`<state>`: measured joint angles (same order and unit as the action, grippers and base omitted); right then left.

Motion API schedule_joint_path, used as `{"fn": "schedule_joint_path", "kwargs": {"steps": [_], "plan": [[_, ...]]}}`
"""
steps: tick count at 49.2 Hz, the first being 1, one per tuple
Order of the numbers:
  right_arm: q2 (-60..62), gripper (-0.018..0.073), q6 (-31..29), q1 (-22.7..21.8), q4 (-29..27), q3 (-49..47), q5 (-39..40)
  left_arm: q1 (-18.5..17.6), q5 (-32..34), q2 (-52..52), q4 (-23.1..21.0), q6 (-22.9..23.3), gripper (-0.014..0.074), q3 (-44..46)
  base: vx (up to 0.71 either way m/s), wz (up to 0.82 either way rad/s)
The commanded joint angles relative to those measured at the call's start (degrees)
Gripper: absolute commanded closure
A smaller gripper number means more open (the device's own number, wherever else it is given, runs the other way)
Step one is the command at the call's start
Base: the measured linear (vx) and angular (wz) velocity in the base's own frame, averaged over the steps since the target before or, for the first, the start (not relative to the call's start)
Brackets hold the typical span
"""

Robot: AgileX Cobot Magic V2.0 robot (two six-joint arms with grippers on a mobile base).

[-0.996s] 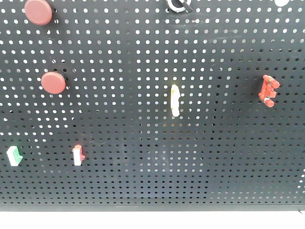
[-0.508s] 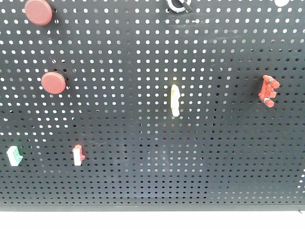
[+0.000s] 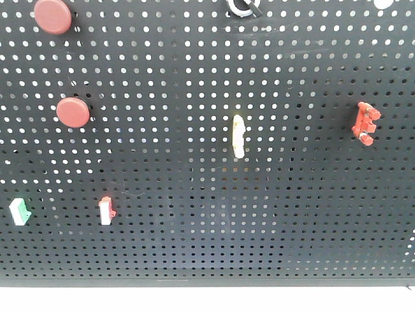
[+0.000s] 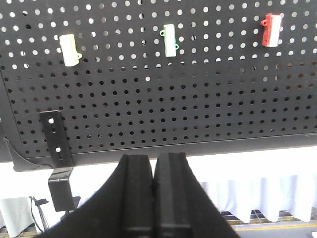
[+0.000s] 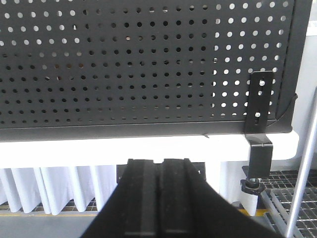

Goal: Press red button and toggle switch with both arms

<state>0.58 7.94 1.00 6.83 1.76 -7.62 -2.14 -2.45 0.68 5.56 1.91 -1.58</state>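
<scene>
Both grippers closed and empty, below the pegboard

Matte domed red button (image 3: 72, 112) sits at the black perforated pegboard (image 3: 194, 246)'s left; ringed toggle switch (image 3: 242, 7) at its top edge; left gripper (image 4: 153, 171) and right gripper (image 5: 159, 173) pads pressed together

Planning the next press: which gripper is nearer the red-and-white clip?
Left. The left gripper sits below the board, the red-and-white clip up-right in view; the right gripper doesn't see it.

Black pegboard (image 3: 194, 246) dotted with holes — matte red button (image 3: 72, 112), pale yellow piece (image 3: 238, 136), red bracket (image 3: 365, 124).
</scene>
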Motion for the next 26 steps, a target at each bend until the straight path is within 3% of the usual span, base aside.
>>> {"fn": "schedule_joint_path", "kwargs": {"steps": [1, 26], "plan": [[0.87, 0.0563, -0.02, -0.02, 0.58, 0.63, 5.11, 0.0, 4.79, 0.83, -0.34, 0.01, 0.0594, -1.99, 0.0, 0.0], [0.87, 0.0563, -0.02, -0.02, 0.58, 0.63, 5.11, 0.0, 4.79, 0.83, -0.34, 0.01, 0.0594, -1.99, 0.0, 0.0]]}}
